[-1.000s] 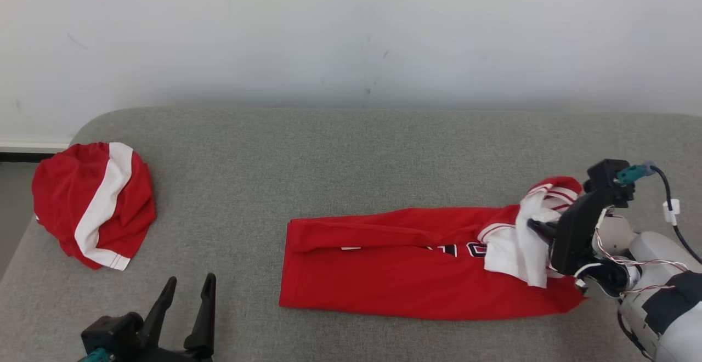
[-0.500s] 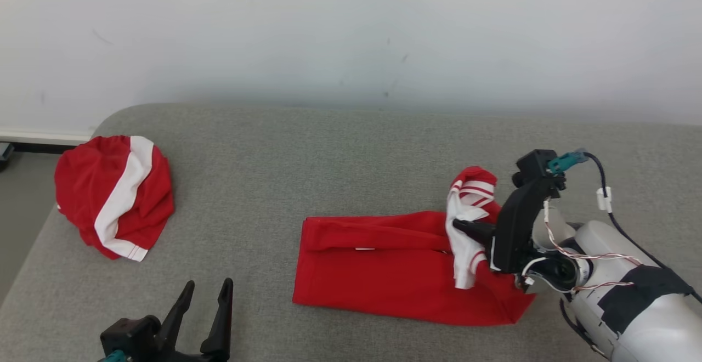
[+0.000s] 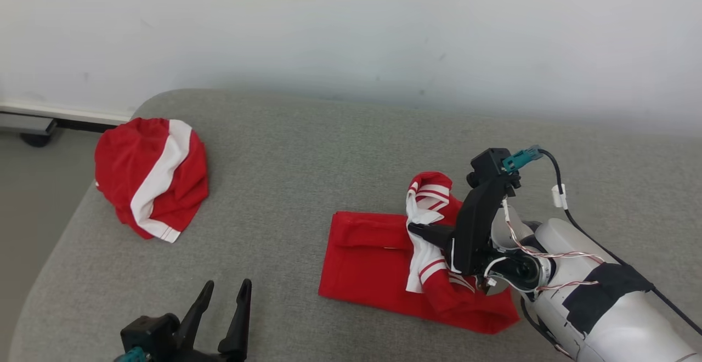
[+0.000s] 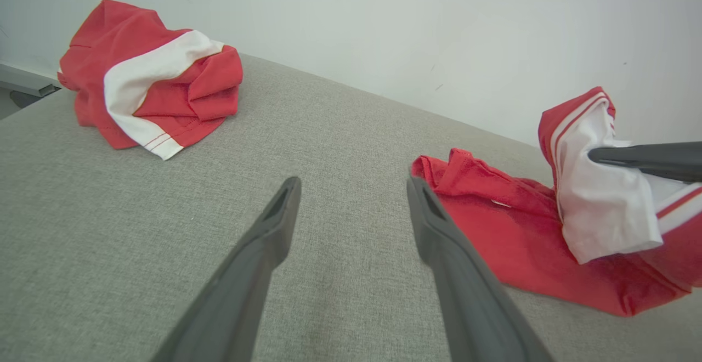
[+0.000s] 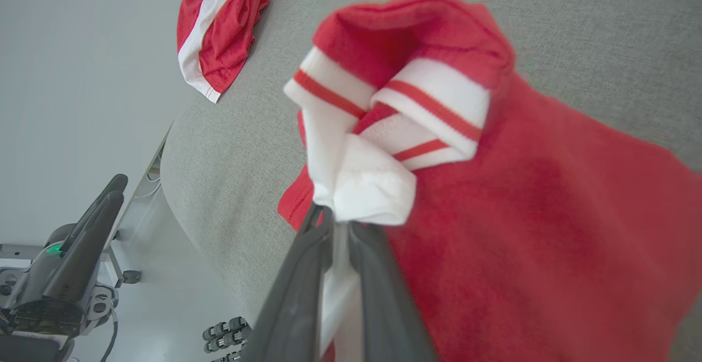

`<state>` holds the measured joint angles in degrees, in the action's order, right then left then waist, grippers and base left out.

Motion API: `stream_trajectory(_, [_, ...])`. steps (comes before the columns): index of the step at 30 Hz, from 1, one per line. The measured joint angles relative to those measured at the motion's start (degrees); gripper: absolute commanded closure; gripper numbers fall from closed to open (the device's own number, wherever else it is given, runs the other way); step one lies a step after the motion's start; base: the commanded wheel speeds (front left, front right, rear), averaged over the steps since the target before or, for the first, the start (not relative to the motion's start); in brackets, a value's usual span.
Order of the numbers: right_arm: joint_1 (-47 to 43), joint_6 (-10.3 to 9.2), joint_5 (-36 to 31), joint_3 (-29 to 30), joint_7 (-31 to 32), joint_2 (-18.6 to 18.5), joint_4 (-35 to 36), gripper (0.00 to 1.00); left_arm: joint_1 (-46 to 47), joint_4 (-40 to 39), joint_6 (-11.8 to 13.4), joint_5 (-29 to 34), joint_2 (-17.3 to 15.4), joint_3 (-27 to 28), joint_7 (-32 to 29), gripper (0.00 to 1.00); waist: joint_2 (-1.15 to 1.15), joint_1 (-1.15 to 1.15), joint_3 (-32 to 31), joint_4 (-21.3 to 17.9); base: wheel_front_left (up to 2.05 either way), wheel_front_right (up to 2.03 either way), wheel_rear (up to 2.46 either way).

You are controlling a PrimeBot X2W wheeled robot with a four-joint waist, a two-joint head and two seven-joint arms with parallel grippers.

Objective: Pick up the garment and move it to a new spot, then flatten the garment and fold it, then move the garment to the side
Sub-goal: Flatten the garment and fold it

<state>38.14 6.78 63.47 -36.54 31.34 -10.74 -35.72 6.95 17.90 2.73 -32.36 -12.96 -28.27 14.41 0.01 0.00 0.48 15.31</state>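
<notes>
The garment (image 3: 367, 252) is a red jersey with white striped trim, lying on the grey padded surface (image 3: 301, 148) right of centre. Its right end is lifted and doubled over toward the left. My right gripper (image 3: 414, 229) is shut on the white striped sleeve cloth (image 5: 373, 186) and holds it above the lower red layer (image 5: 548, 214). In the left wrist view the garment (image 4: 493, 225) lies to the right, with the right gripper (image 4: 595, 156) pinching the white cloth. My left gripper (image 3: 227, 288) hovers open over bare surface at the lower left, holding nothing (image 4: 351, 186).
A second red and white garment (image 3: 153, 178) lies bunched at the surface's far left corner (image 4: 148, 77). The surface's rounded left edge drops to the floor (image 3: 33, 197). A pale wall runs behind. Bare grey surface lies between the two garments.
The head camera has turned, shifting the picture. My right gripper has carried the sleeve end leftward over the garment, so the flat red part looks much shorter. The left gripper stays open.
</notes>
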Motion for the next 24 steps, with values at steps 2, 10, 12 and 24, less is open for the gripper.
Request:
stream_trajectory(2, [0.0,-0.33,0.0,0.0,0.0,0.2,0.0,1.00,0.3,0.1,-0.3,0.0,0.1,0.0,0.0,0.00,0.00,0.00,0.0,0.4,0.00,0.00,0.00])
stream_trajectory(10, [0.4,-2.63,-0.1,-0.1,-0.1,1.2,-2.5,1.00,0.8,0.8,-0.8,0.1,0.8,-0.3,0.0,0.00,0.00,0.00,0.6,3.0,0.00,0.00,0.00])
stream_trajectory(12, [0.9,-3.27,-0.1,-0.1,-0.1,1.3,-3.3,1.00,1.1,1.1,-0.8,0.2,1.2,-0.4,0.0,0.00,0.00,0.00,0.8,3.6,0.00,0.00,0.00])
stream_trajectory(24, [1.8,-5.31,-1.2,-0.1,-1.1,1.7,-8.4,1.00,3.1,2.3,-1.8,0.6,2.9,-1.4,0.0,0.00,0.00,0.00,2.1,8.3,0.00,0.00,0.00])
